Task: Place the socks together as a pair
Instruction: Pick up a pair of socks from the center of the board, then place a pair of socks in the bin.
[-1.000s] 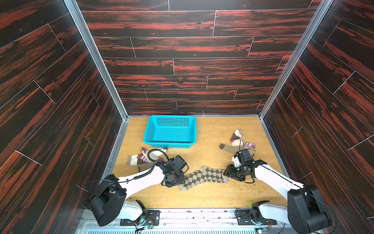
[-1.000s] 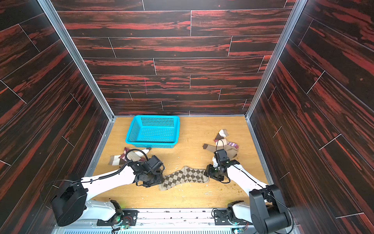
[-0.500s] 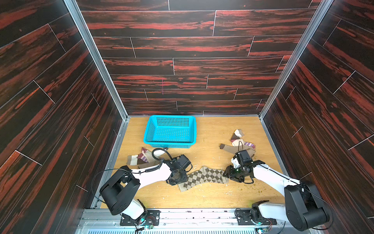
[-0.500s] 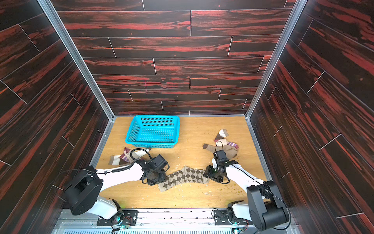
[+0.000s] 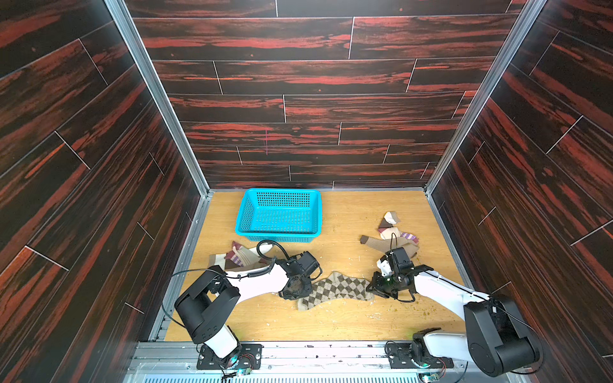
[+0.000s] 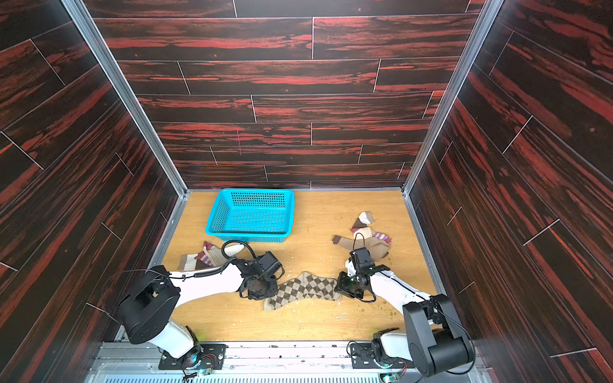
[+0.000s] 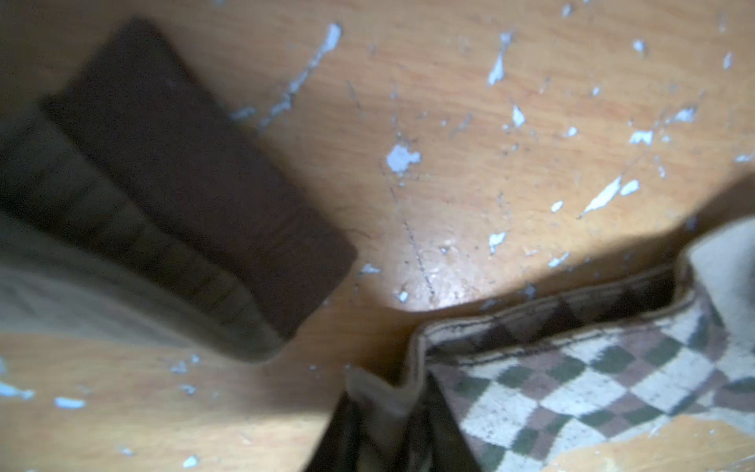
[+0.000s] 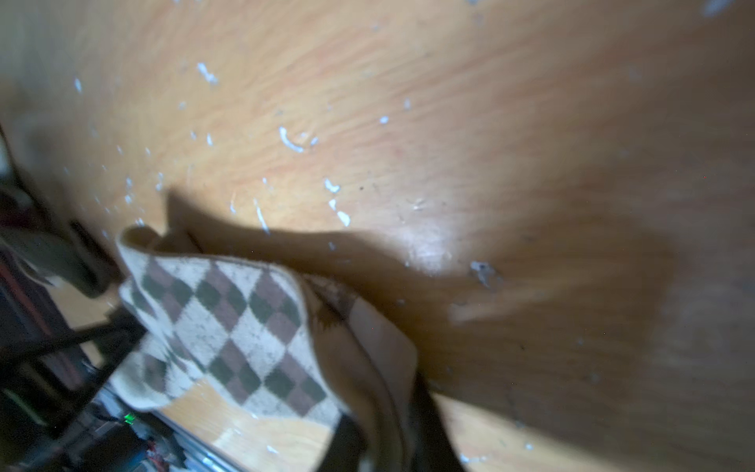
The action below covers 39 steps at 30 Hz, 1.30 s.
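A tan-brown argyle sock (image 5: 335,290) (image 6: 303,290) lies stretched flat at the front middle of the wooden table, and two layers show at its edges. My left gripper (image 5: 302,291) (image 7: 388,429) is closing on its left end (image 7: 572,388). My right gripper (image 5: 371,290) (image 8: 384,441) is closing on its right end (image 8: 228,327). More socks lie in a pile at the left (image 5: 238,258) and in another pile at the right (image 5: 391,238). A tan sock with a brown cuff (image 7: 184,184) lies close to the left gripper.
A blue mesh basket (image 5: 275,233) (image 6: 247,237) stands empty at the back left of the table (image 5: 348,325). Dark wood-pattern walls close in three sides. Small white flecks dot the table surface.
Both grippers are closing on the ends of the argyle sock. The left arm's elbow has swung in nearer the table.
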Motion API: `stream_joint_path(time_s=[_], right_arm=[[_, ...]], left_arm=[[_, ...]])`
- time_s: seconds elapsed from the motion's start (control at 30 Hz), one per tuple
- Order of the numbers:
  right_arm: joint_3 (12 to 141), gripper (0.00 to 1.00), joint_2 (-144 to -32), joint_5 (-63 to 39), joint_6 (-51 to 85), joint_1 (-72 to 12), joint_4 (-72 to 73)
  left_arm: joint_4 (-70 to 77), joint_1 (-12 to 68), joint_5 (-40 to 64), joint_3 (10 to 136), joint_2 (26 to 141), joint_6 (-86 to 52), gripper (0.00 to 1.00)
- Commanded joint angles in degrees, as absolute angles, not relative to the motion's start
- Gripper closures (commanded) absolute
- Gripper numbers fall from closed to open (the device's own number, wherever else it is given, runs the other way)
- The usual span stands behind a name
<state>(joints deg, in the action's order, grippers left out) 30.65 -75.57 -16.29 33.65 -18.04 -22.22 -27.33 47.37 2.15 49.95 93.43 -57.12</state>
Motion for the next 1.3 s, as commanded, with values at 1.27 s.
stream_joint_path(time_s=[1.27], right_arm=[[52.13,1.00,-63.91,-24.35,34.50,-18.37,-35.46]], left_arm=[[-44.09,40.89,-0.89,70.62,78.55,-47.31,1.00]])
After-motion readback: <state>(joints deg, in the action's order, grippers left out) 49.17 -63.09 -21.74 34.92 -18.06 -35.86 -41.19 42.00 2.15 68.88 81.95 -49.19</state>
